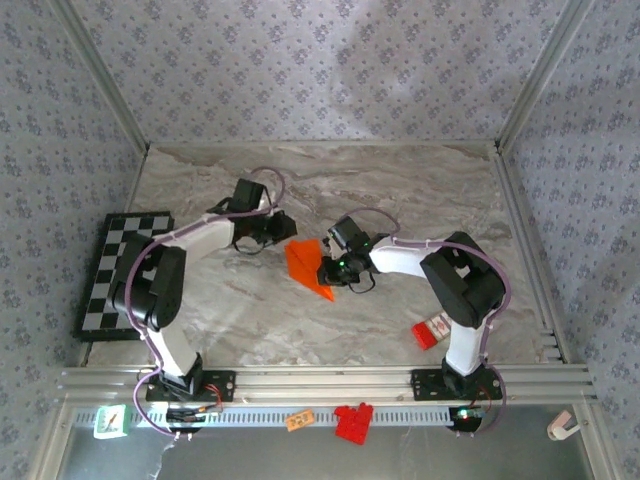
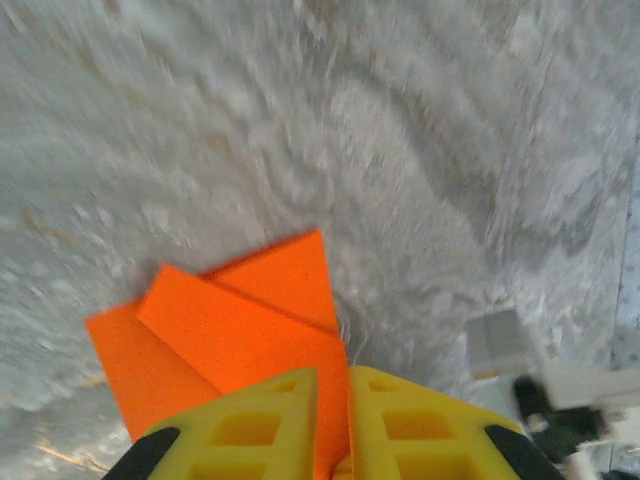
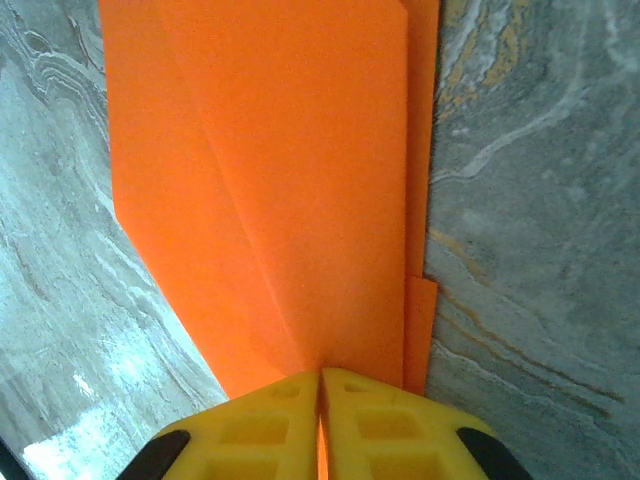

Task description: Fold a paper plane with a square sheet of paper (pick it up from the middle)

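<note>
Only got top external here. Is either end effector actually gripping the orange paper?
Observer: Yes. Right wrist view: the right end effector is shut on the orange paper, pinched between its yellow fingers.
Operator: Left one?
Observer: The left end effector is not gripping it; the left wrist view shows paper beyond its fingers.
Operator: Folds?
Observer: Right wrist view: a crease runs up from the grip, a narrow layer sticking out along the right edge.
</note>
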`<state>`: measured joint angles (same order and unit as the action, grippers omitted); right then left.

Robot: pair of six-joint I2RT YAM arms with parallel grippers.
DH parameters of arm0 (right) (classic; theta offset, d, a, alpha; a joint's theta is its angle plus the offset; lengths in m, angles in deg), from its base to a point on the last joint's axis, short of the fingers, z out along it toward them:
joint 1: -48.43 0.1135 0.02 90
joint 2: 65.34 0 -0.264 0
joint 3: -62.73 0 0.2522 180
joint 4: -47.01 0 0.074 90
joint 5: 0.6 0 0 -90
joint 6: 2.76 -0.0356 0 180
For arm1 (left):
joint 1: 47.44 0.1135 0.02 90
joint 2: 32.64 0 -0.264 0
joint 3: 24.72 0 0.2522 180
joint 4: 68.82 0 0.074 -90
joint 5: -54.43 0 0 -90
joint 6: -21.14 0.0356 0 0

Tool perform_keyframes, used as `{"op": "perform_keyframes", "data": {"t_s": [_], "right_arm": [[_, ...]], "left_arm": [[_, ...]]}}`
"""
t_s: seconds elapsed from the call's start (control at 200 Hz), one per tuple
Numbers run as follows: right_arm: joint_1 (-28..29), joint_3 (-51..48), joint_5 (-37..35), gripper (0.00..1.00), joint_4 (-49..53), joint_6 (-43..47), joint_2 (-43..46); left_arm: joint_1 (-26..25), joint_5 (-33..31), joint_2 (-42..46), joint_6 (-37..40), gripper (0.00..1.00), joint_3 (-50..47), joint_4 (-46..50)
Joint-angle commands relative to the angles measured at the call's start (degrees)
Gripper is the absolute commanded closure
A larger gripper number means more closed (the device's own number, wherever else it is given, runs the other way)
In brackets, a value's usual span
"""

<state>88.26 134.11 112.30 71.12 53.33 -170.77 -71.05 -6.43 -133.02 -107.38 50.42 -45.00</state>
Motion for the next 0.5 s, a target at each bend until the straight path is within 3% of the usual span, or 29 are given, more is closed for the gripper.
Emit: {"op": "perform_keyframes", "data": {"t_s": [0.0,0.175,0.365,0.495], "right_arm": [[-0.8,-1.5,-1.3,0.88,3.9,-0.3,0.2],[-1.0,-2.0,0.3,0.88,2.2,-0.1,1.1],[-1.0,-1.3,2.7,0.87,-0.1,-1.0,4.9],[-1.0,-1.7,0.1,0.86,-2.7,-1.7,8.6]], "left_arm": [[-1.6,2.7,-3.5,-2.3,0.86,-1.1,-2.0],[-2.5,0.9,-7.5,-2.7,0.87,-0.6,-1.9],[-2.7,-4.5,-10.6,-2.6,0.89,1.5,4.6],[-3.0,-7.3,-11.4,-2.2,0.90,2.3,7.9]]}}
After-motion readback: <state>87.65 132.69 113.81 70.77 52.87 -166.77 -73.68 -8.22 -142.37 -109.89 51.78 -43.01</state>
